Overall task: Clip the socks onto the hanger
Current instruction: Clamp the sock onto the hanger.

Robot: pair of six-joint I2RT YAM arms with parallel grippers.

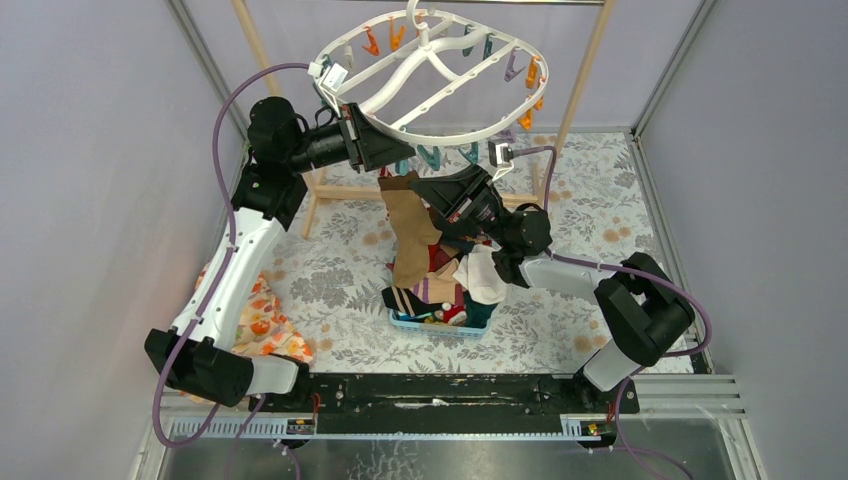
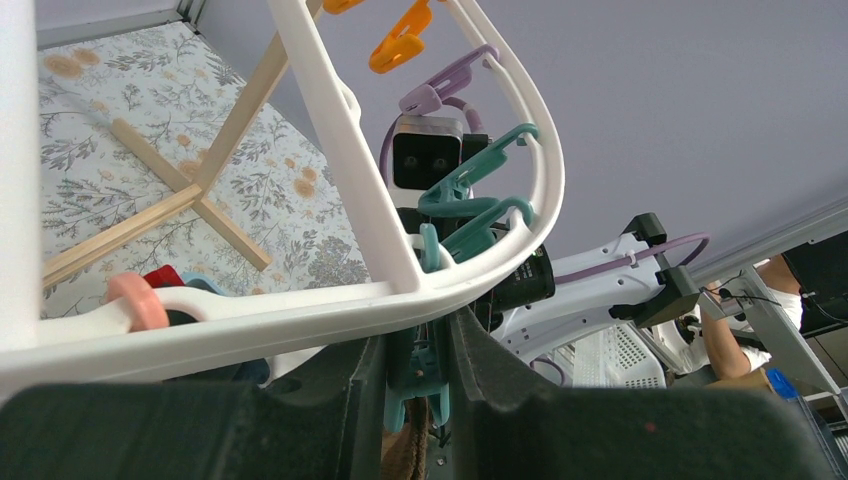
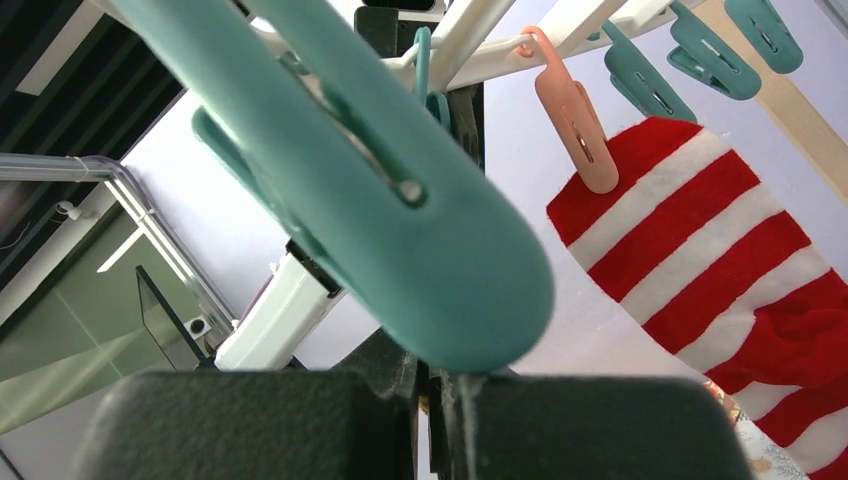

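Observation:
The white oval hanger (image 1: pixel 452 92) hangs at the top centre, with coloured pegs round its rim. My left gripper (image 1: pixel 385 150) is under its near rim (image 2: pixel 300 315) and shut on a teal peg (image 2: pixel 408 360). A brown sock (image 1: pixel 408 235) hangs below that peg, and its top edge shows between the peg's tips (image 2: pixel 408 455). My right gripper (image 1: pixel 432 195) is closed at the sock's upper part, with a thin brown strip between its jaws (image 3: pixel 425 400). A red-and-white striped sock (image 3: pixel 690 250) hangs from a pink peg (image 3: pixel 575 115). A big teal peg (image 3: pixel 400 190) blocks much of the right wrist view.
A blue basket (image 1: pixel 440 322) with several socks sits below the hanging sock. An orange floral cloth (image 1: pixel 260 320) lies by the left arm. The wooden pole frame (image 1: pixel 580 70) stands behind the hanger. Enclosure walls stand on both sides.

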